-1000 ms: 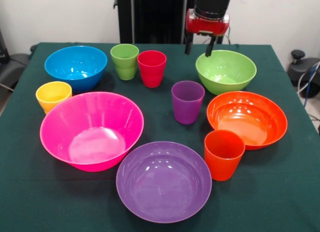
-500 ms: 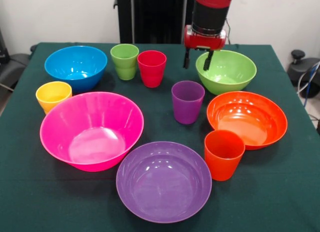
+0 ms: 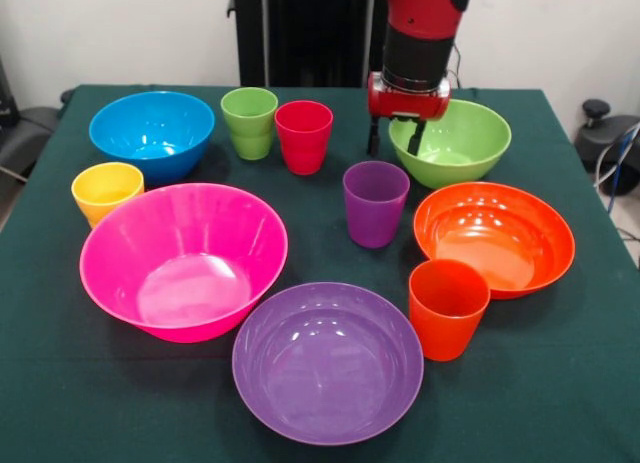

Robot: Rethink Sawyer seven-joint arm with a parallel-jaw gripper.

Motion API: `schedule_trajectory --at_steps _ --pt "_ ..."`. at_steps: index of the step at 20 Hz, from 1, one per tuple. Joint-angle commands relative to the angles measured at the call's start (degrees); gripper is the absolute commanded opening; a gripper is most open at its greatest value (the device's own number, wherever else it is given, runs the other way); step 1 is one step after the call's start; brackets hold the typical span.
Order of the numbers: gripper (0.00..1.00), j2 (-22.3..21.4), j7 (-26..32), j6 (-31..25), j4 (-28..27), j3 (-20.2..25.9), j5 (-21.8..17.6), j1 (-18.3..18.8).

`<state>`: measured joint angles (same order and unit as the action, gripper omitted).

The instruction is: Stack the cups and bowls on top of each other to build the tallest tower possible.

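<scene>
Jaws: I had the gripper [image 3: 394,143] wide open astride the green bowl [image 3: 452,142] rim, upper right.
Risk: I judged the glossy rim might slip or tilt.

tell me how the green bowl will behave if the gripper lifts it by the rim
The green bowl looks like thin glossy plastic, so probably light and stiff. That sheen suggests the rim may slip in the gripper. Held by one side, so wide a bowl would likely tilt.

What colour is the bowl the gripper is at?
Green bowl, seen in the front view, with the gripper at its rim.
</scene>
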<state>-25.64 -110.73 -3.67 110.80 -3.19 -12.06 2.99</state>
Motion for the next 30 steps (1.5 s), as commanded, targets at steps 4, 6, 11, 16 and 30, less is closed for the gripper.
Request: schedule_trajectory --at_steps 4,6,11,16,30 --pt "1.0 2.9 -4.0 2.7 -5.4 4.1 -2.0 -0.7" --pt "1.0 2.3 -3.9 2.2 -5.2 4.0 -2.0 -0.7" --pt "1.0 1.3 -3.3 0.7 -5.2 4.1 -2.0 -0.4" --pt "1.0 0.1 -3.5 -0.8 -5.0 3.7 -1.3 -1.2" --pt "0.0 -0.9 -4.3 -1.9 -3.5 3.9 -0.5 -1.3"
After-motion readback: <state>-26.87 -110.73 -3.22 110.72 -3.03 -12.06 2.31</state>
